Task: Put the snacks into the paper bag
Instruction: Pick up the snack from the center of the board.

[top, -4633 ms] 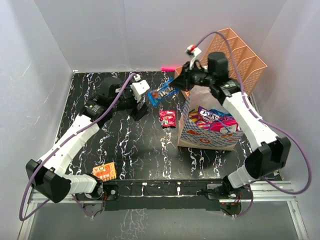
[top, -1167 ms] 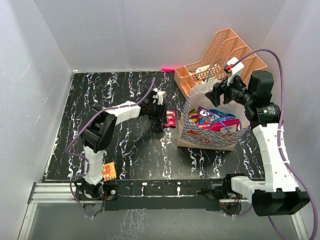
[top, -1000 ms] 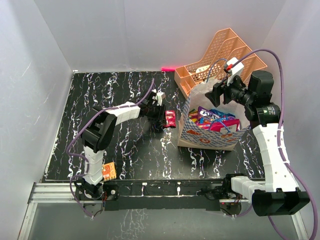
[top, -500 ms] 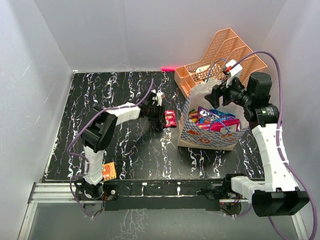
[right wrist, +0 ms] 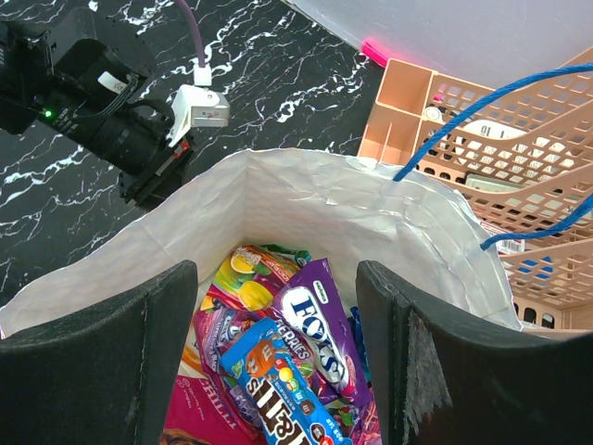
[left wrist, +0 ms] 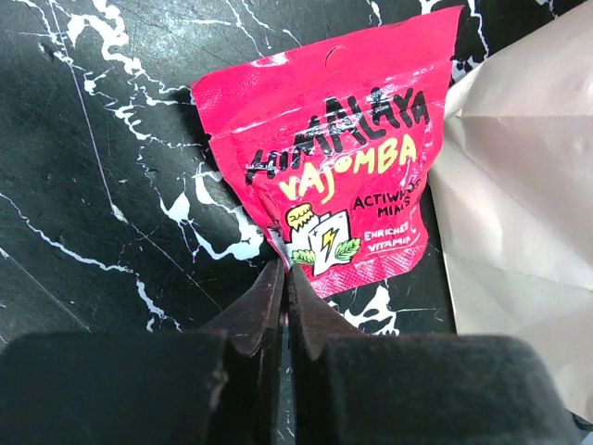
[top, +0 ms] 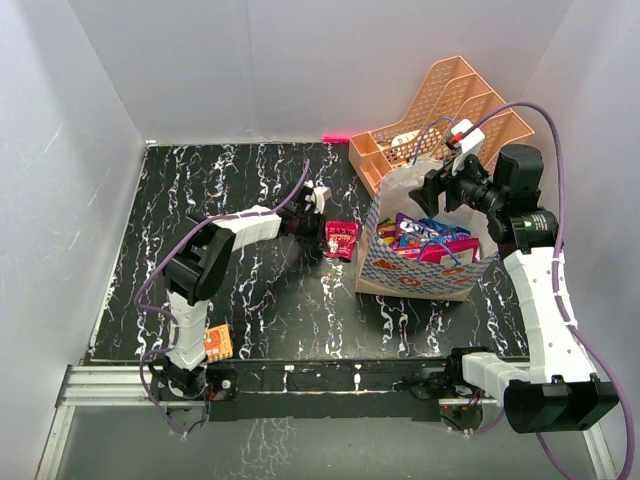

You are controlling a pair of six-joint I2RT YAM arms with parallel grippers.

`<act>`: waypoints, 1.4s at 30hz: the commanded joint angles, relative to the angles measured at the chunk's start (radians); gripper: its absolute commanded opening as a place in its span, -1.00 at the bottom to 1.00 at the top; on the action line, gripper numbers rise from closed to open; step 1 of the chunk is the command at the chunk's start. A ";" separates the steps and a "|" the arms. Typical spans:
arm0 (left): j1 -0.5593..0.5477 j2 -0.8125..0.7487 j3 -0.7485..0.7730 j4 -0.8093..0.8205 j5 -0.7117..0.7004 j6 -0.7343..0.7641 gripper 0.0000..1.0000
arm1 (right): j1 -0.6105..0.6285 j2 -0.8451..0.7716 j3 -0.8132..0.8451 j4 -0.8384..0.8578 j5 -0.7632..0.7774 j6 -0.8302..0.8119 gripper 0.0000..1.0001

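While the left gripper (left wrist: 283,271) is clenched on the lower seam of a pink packet (left wrist: 338,158), that glossy, crinkled foil pouch lies on the table (left wrist: 93,185), a black slab veined with white. Its right edge is just beside the bag (left wrist: 519,185). From above, the bag (top: 415,275) stands upright with its mouth open. It is creased cream paper with a blue patterned band, orange motifs and blue cord handles. Inside it is a heap of shiny snacks (right wrist: 310,334): a purple pack, a blue candy pack and a green-yellow one among them. The bag's near wall rises between the pink packet and that heap. The right gripper (right wrist: 273,362) hangs released over the mouth, its blunt black fingers (right wrist: 102,362) spread wide with nothing gripped. Just behind the bag sits a peach mesh organizer (top: 440,100); the blue cords cross in front of it in the right wrist view. An orange packet (top: 213,344) lies well apart, near the left arm's base. A small pink thing (top: 337,137) rests at the table's far edge
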 commanded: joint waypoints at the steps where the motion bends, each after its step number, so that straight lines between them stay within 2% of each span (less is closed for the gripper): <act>1: -0.003 -0.055 -0.001 -0.035 -0.002 0.077 -1.00 | -0.002 -0.017 0.007 0.056 -0.012 0.008 0.45; 9: -0.001 -0.166 -0.012 -0.042 -0.051 0.179 -1.00 | -0.002 -0.012 0.031 0.054 -0.015 0.006 0.45; 19: 0.033 -0.275 -0.038 -0.099 -0.037 0.291 -1.00 | -0.002 0.037 0.114 0.038 -0.086 0.003 0.46; 28: 0.058 -0.489 -0.104 -0.078 -0.052 0.435 -1.00 | 0.019 0.122 0.221 0.022 -0.175 0.011 0.46; 35: 0.058 -0.590 -0.035 -0.181 -0.018 0.515 -1.00 | 0.091 0.185 0.285 0.023 -0.214 0.037 0.45; 42: 0.058 -0.653 0.019 -0.241 0.062 0.598 -1.00 | 0.248 0.271 0.348 0.023 -0.151 0.062 0.44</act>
